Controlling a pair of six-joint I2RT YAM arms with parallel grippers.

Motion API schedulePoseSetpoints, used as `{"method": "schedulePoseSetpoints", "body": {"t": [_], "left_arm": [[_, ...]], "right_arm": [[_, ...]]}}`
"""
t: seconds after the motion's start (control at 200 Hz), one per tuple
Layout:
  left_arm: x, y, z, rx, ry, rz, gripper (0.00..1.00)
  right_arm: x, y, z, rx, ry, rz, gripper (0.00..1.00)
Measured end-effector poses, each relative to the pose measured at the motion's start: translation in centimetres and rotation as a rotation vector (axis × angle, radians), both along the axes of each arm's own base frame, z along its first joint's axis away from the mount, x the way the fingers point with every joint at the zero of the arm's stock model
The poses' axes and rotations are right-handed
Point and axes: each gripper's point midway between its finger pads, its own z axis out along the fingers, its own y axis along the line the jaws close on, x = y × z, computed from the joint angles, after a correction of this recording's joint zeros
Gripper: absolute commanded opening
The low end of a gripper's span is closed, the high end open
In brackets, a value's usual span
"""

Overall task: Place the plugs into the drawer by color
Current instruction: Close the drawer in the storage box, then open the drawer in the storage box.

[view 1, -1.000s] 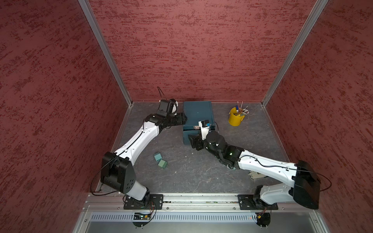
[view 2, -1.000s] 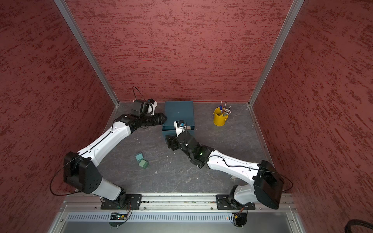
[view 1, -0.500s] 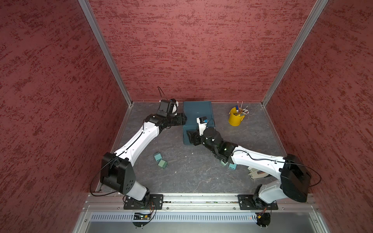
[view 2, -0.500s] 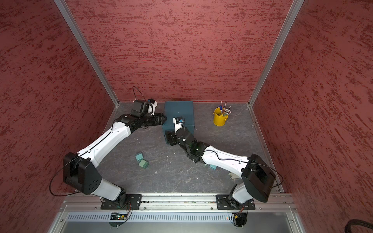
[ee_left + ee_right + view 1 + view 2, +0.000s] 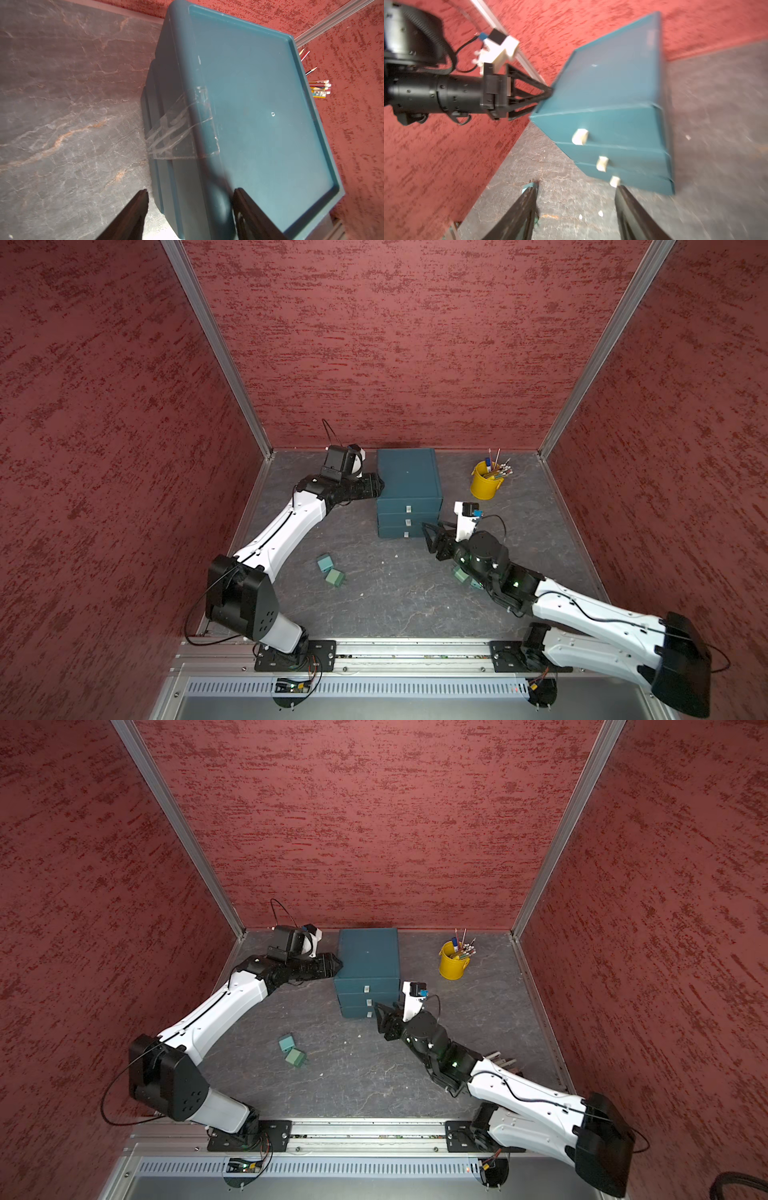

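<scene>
Top views / drawer: dark teal 3-tier drawer (image 5: 409, 485) stands back-centre on tabletop (image 5: 395, 614). All 3 fronts flush, shut.
Top views / L hand: L hand (image 5: 377, 486) is at the drawer's upper L edge, arm stretched fwd.
Top views / R hand: R hand (image 5: 429, 533) is raised, near the drawer front's R side. Fingers apart, nothing btwn them.
Top views / plugs, L side: teal plug (image 5: 324, 562) and green plug (image 5: 336, 578) touch each other on open tabletop, front-L of the drawer. Both are well apart from both hands and show in both top views.
Top views / plugs, R side: 2 more plugs (image 5: 460, 574), green-teal, partly hidden under the R arm's wrist.
Top views / other: yellow bucket (image 5: 484, 486) w/ pens, R of the drawer near the back wall.
L wrist / L hand: fingers straddle the drawer's top edge. One finger (image 5: 251, 214) lies over the lid, the other beside the side wall. Medium gap; can't tell if it pinches.
L wrist / drawer: lid has a raised rim. Clear tape strip (image 5: 180, 126) runs over its edge.
R wrist / R hand: view blurred. Fingers wide, empty.
R wrist / drawer: 3 white pull tabs (image 5: 580, 136), the lowest in line with one fingertip. L hand is at the top corner.
R wrist / plug: small teal piece (image 5: 527, 186) shows behind a finger, too blurred to ID.
</scene>
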Motion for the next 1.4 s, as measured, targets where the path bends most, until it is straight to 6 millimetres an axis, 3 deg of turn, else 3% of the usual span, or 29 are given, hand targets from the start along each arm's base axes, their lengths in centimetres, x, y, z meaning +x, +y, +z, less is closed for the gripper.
{"method": "schedulePoseSetpoints", "body": {"t": [0.125,0.225,0.426,0.681,0.761,1.062,1.403], "left_arm": [[-0.2,-0.2,0.1,-0.032,0.019,0.001,0.68],[-0.3,-0.4,0.1,-0.046,0.027,-0.001,0.68],[-0.3,-0.3,0.1,-0.057,0.033,-0.002,0.66],[-0.5,-0.1,-0.2,-0.051,0.052,0.002,0.65],[-0.6,-0.1,-0.2,-0.050,0.053,0.002,0.65],[-0.6,-0.1,-0.2,-0.049,0.055,0.002,0.65],[-0.6,-0.1,-0.2,-0.047,0.053,0.000,0.65]], "right_arm": [[0.1,-2.3,-4.2,0.081,0.108,-0.063,0.54],[0.6,-2.6,-7.3,0.110,0.197,-0.080,0.53],[1.8,0.8,-9.1,0.237,0.257,-0.012,0.49],[2.8,3.9,-13.8,0.320,0.330,0.048,0.43],[2.9,4.3,-13.7,0.347,0.326,0.060,0.43],[4.7,6.3,-9.0,0.448,0.235,0.086,0.40],[6.4,5.7,-9.8,0.465,0.238,-0.033,0.34]]}}
